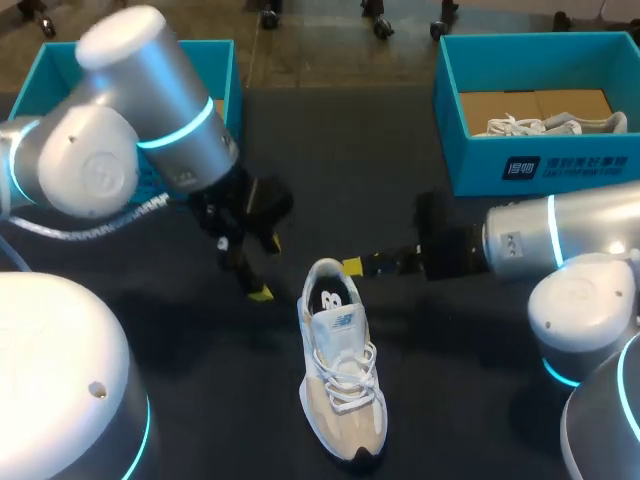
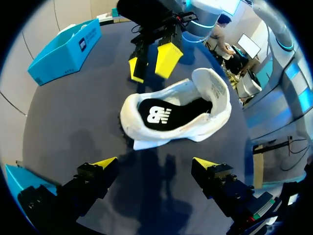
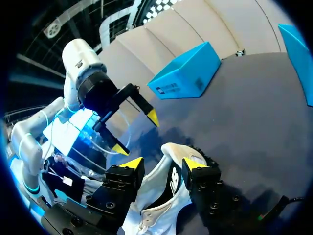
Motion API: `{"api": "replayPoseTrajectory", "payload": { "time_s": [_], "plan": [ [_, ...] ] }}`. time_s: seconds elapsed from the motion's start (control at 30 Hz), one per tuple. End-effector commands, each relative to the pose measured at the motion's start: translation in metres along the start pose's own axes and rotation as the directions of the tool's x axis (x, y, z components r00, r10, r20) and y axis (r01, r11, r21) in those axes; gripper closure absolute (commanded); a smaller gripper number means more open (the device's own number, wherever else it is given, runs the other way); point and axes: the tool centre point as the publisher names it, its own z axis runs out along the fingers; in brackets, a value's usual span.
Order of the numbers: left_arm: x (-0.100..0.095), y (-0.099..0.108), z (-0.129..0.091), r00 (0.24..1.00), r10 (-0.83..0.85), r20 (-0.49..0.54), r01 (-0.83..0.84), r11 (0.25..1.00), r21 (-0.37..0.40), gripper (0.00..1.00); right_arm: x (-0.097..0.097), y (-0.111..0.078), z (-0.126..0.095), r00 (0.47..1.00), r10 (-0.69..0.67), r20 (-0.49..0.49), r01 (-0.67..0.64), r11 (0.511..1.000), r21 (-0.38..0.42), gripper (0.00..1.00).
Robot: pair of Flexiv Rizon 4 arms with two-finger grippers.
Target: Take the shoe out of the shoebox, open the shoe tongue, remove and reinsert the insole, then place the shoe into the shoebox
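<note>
**Grippers.** The left gripper (image 1: 250, 275) hangs well above the worktop (image 1: 220, 400), to the left of the shoe's heel and apart from it. Its fingers are spread wide and hold nothing. In the left wrist view this gripper (image 2: 155, 164) shows its two yellow tips apart over bare cloth, with the shoe (image 2: 176, 115) ahead of them and not touching. The right gripper (image 1: 355, 266) comes in from the right and sits close against the heel end of the shoe. In the right wrist view its fingers (image 3: 132, 166) stand apart, released, and the heel rim rises between them. No contact on both sides can be confirmed. From the left wrist view the right gripper (image 2: 154, 61) is seen beyond the shoe, tips apart, with a gap visible between tips and shoe. From the right wrist view the left gripper (image 3: 137, 132) is seen ahead of the shoe, also spread.

**Task item.** The shoe (image 1: 340, 360), white and beige with white laces, lies upright on its sole near the middle of the worktop, outside both boxes, toe toward the robot. The dark insole (image 2: 166, 115) is seated inside the opening. The tongue (image 2: 215, 88) stands up at the lace end.

**Boxes.** One blue shoebox (image 1: 540, 165) stands at the far right and holds a second shoe (image 1: 545, 125). Another blue shoebox (image 1: 228, 75) stands at the far left, largely hidden behind the left arm.
</note>
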Motion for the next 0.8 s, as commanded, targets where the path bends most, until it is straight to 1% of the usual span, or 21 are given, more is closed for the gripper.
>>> {"api": "replayPoseTrajectory", "payload": {
  "time_s": [0.03,0.13,0.17,0.23,0.33,0.4,0.47,0.5,0.53,0.67,0.73,0.8],
  "plan": [
    [0.003,0.013,-0.032,1.000,-0.005,0.003,0.005,1.000,-0.013,0.00,-0.005,0.016,-0.019,1.000,0.028,0.000,-0.028,0.984,0.177,0.51],
    [0.000,0.021,-0.041,1.000,-0.022,0.013,0.023,0.999,-0.042,0.00,-0.015,0.026,-0.024,0.998,0.059,-0.004,-0.056,0.970,0.238,0.51],
    [-0.002,0.024,-0.044,1.000,-0.029,0.010,0.029,0.998,-0.049,0.00,-0.019,0.029,-0.026,0.997,0.071,-0.007,-0.067,0.962,0.265,0.51],
    [-0.004,0.030,-0.051,0.999,-0.034,-0.008,0.034,0.997,-0.064,0.00,-0.025,0.035,-0.031,0.996,0.088,-0.012,-0.080,0.953,0.292,0.51],
    [-0.007,0.040,-0.062,0.998,-0.037,-0.050,0.033,0.996,-0.080,0.00,-0.032,0.044,-0.037,0.992,0.123,0.036,-0.128,0.927,0.354,0.52],
    [-0.008,0.047,-0.069,0.996,-0.030,-0.085,0.023,0.996,-0.090,0.00,-0.036,0.050,-0.040,0.986,0.144,0.082,-0.165,0.909,0.382,0.53],
    [-0.013,0.054,-0.075,0.993,-0.029,-0.115,0.018,0.995,-0.095,0.00,-0.041,0.059,-0.044,0.971,0.169,0.169,-0.224,0.889,0.399,0.52],
    [-0.015,0.058,-0.078,0.992,-0.024,-0.125,0.012,0.995,-0.097,0.00,-0.042,0.061,-0.046,0.966,0.175,0.191,-0.239,0.884,0.401,0.52],
    [-0.017,0.061,-0.082,0.990,-0.027,-0.135,0.013,0.995,-0.102,0.00,-0.044,0.065,-0.048,0.952,0.185,0.244,-0.274,0.870,0.410,0.53],
    [-0.028,0.075,-0.096,0.982,-0.017,-0.187,-0.001,0.995,-0.095,0.00,-0.048,0.078,-0.054,0.924,0.197,0.329,-0.330,0.844,0.423,0.55],
    [-0.034,0.081,-0.103,0.981,-0.022,-0.195,0.002,0.995,-0.100,0.00,-0.050,0.085,-0.057,0.899,0.205,0.386,-0.370,0.826,0.425,0.59],
    [-0.040,0.087,-0.112,0.978,-0.018,-0.209,-0.001,0.996,-0.093,0.00,-0.054,0.092,-0.059,0.871,0.214,0.442,-0.412,0.808,0.421,0.68]
  ]
}}
